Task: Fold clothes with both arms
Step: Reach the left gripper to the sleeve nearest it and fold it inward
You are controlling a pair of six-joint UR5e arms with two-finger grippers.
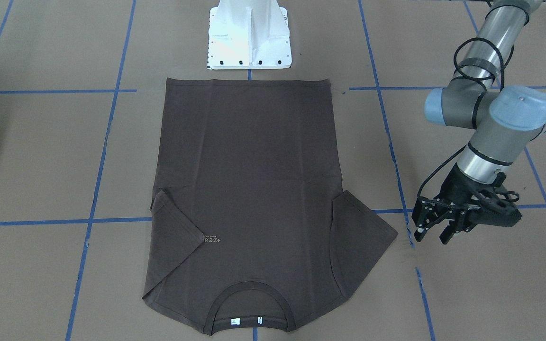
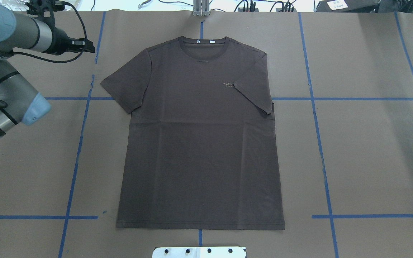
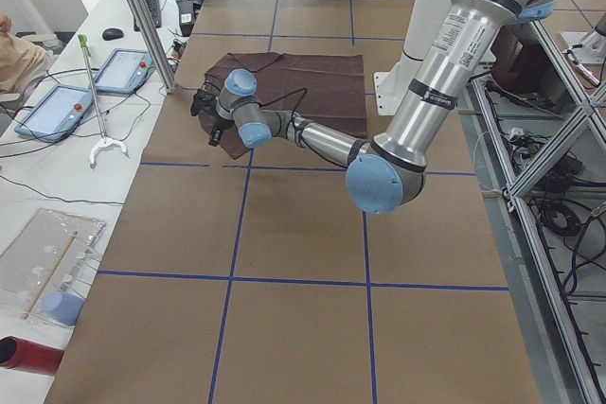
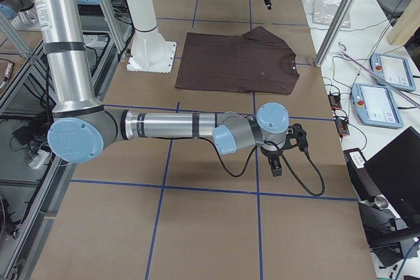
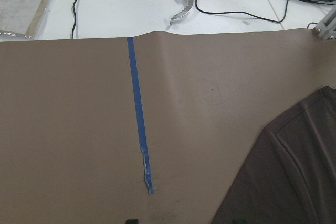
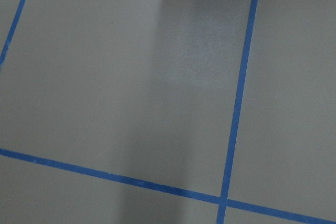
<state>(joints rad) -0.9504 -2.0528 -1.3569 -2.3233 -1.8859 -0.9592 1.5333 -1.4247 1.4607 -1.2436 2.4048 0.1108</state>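
Brown shirt [image 1: 244,180] lies flat mid-frame in the front view. The left gripper [image 1: 433,235], lower right, gapes empty near the spread sleeve [image 1: 363,237]; a shallow pinch may drag the shirt askew. In the right side view, the right gripper [image 4: 279,159] sits low centre, well apart from the shirt. I cannot tell whether its jaws are parted, and late support from it risks a crooked fold.

Overhead cam sits behind the robot looking forward and down; the front cam faces back at it from across the table [image 1: 40,151], pretty steep. Both get the whole T-shirt [image 2: 199,143] and the white base [image 1: 249,33]. The two side cams look along the table from each end, further back, T-shirt in both. Left wrist cam is low and close, clipping the T-shirt's edge; right wrist cam only sees blue tape [image 6: 241,77] on the table.
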